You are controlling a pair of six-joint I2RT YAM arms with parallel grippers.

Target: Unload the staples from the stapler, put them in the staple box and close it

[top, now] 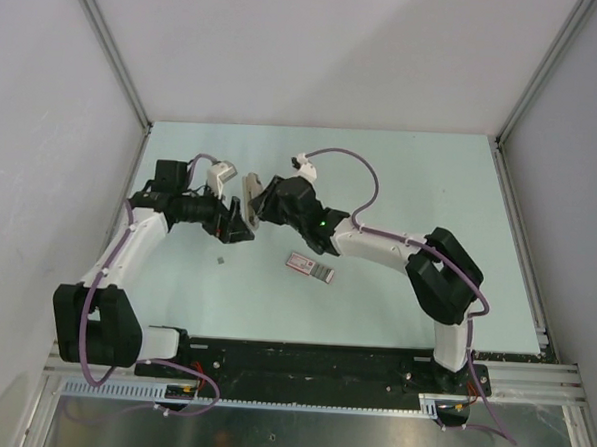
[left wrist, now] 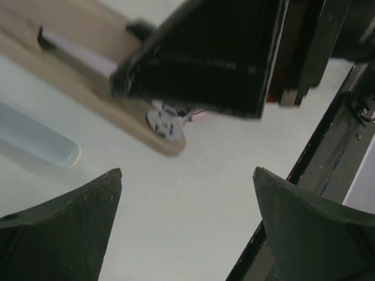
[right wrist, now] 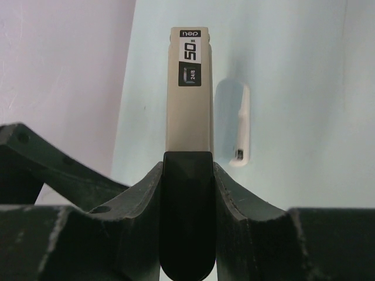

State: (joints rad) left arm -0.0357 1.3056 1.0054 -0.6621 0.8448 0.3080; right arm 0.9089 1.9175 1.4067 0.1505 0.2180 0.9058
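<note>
Right gripper (right wrist: 187, 170) clamped on stapler (right wrist: 188, 99) at its black front end; stapler sits left of table (top: 430, 190) centre. Left gripper (left wrist: 187, 175) fingers wide apart, empty, just beside stapler. Box (top: 309, 266) lies near on table

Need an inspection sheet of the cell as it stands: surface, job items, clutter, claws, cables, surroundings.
Surface: pale green table, flat and plain.
Job's things: stapler gripped at its black front end, label facing the right wrist camera. A tiny grey piece, likely staples, lies on the table apart from it.
Clutter: pink-and-white box lies flat near the middle. A pale slim object sits beside the stapler; cannot identify it.
Claws: left claw open and empty, facing the stapler's tip. Right claw shut on the stapler.
Cables: purple cables run along both arms and loop above the right wrist.
Surroundings: plain pale walls with metal frame posts; nothing else seen.
</note>
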